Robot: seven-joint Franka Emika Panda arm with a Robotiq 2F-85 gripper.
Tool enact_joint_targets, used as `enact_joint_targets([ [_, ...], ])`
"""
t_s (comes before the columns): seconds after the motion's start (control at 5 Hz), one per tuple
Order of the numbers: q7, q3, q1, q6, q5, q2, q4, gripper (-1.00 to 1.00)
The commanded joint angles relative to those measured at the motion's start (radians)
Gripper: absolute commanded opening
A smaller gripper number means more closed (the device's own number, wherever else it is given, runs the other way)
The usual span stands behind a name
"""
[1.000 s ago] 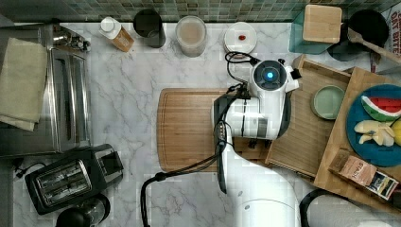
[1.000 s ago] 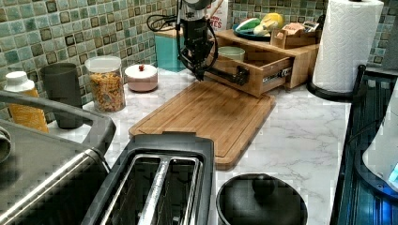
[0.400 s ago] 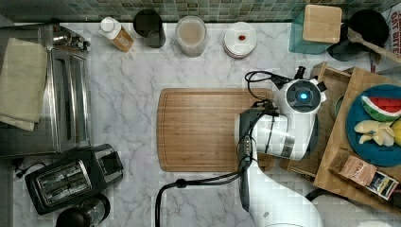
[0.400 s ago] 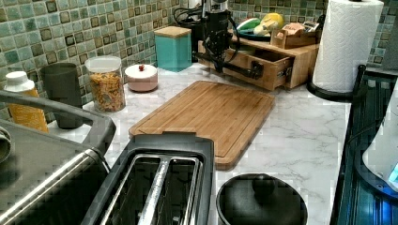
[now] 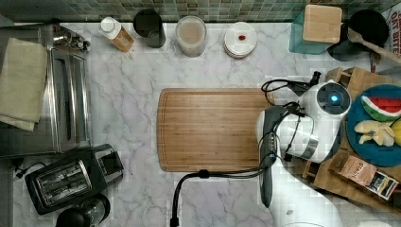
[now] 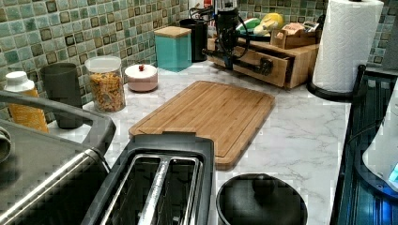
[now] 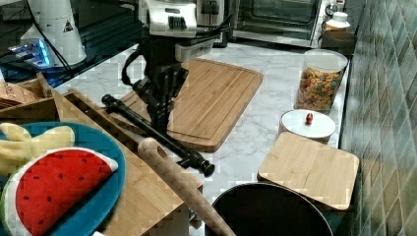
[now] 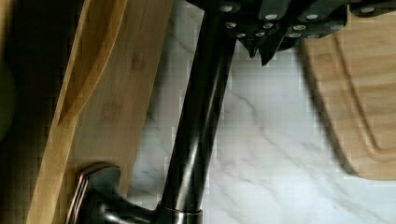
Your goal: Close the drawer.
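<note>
Drawer nearly shut under blue plate, front edge w/ bar handle just proud. Gripper against handle to shove it in; finger state: nearly closed.

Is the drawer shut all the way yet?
Nearly, not fully. In the left view the drawer front juts slightly from the wooden box. In the right view the gripper is at its black bar handle.
</note>
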State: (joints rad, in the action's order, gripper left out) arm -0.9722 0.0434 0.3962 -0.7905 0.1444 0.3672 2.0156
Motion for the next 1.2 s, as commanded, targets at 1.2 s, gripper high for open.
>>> enact_joint_targets([
  [1.2, -0.050, 0.198, 0.175, 0.052, -0.057, 0.151, -0.310, -1.00],
])
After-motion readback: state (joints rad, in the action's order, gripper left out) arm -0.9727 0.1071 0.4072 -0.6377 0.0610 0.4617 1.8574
